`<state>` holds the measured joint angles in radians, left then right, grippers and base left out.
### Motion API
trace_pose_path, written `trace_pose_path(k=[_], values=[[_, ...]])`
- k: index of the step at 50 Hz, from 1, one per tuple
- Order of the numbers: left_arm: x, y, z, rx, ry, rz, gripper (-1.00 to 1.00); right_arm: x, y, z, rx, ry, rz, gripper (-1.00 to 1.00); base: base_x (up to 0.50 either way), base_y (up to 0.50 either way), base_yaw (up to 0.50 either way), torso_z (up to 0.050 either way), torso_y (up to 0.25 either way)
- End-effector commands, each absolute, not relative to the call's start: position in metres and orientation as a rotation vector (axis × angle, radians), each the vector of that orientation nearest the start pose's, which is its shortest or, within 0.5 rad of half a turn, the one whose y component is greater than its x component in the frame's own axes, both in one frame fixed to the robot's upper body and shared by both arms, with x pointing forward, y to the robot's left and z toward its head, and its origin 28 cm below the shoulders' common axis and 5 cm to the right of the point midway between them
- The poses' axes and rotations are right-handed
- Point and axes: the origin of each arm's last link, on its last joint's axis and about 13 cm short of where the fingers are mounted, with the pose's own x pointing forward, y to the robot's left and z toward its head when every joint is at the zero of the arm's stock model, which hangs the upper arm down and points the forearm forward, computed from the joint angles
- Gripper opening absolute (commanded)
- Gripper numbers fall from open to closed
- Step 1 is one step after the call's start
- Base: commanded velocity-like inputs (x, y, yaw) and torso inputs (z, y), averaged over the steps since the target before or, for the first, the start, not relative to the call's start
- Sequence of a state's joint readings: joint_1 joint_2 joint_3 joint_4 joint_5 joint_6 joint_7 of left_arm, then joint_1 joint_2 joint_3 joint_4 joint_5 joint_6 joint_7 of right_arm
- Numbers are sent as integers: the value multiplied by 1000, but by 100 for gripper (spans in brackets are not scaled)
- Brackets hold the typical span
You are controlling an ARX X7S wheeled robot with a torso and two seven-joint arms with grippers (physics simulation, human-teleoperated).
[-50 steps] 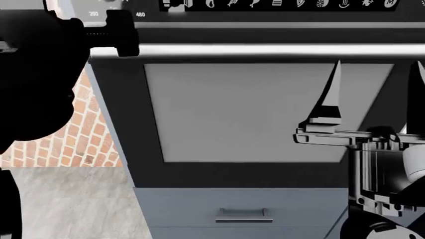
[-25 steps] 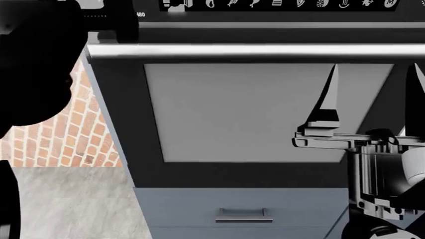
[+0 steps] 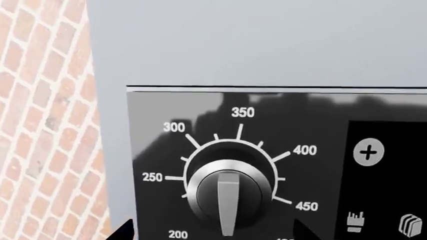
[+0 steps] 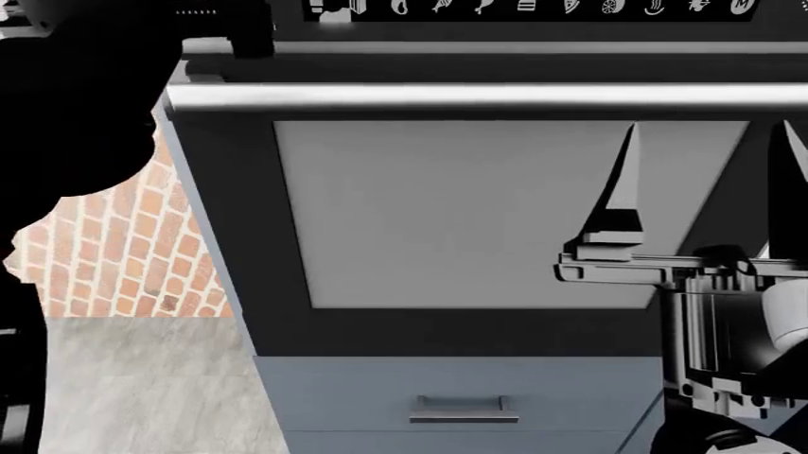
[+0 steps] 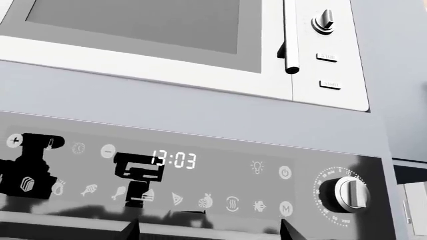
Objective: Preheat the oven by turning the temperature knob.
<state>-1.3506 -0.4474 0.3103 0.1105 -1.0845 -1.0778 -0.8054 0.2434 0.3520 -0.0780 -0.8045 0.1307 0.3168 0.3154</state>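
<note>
The oven (image 4: 505,208) fills the head view, with its grey window, silver bar handle (image 4: 505,95) and black icon panel (image 4: 531,8). The left wrist view shows the temperature knob (image 3: 229,192) close up. It is silver, its pointer aims between 200 and 480, and a white scale from 200 to 480 rings it. My left gripper (image 3: 213,234) is open, and its dark fingertips (image 3: 123,232) just show on either side of the knob, apart from it. My right gripper (image 4: 705,180) is open in front of the window and holds nothing.
The oven panel (image 5: 200,165) shows a clock reading 13:03, and it has a second knob (image 5: 347,194) at its far end. A smaller appliance (image 5: 133,30) sits above the oven. Brick wall (image 4: 127,246) lies left of the oven, and a drawer handle (image 4: 464,409) sits below.
My left arm has risen in the head view, carrying its gripper from the bar handle's end up to the panel's corner. The right gripper has barely shifted.
</note>
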Motion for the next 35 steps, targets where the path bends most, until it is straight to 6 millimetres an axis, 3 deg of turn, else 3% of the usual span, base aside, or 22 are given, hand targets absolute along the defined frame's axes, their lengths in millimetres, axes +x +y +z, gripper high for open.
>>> trace_pose_path(k=[1, 35], values=[[310, 221, 351, 10, -135, 85, 100, 203, -121, 203, -134, -715, -91, 100, 0, 0, 0, 0, 0], [316, 219, 353, 3, -140, 68, 100, 203, -121, 203, -138, -709, -86, 100, 0, 0, 0, 0, 0]])
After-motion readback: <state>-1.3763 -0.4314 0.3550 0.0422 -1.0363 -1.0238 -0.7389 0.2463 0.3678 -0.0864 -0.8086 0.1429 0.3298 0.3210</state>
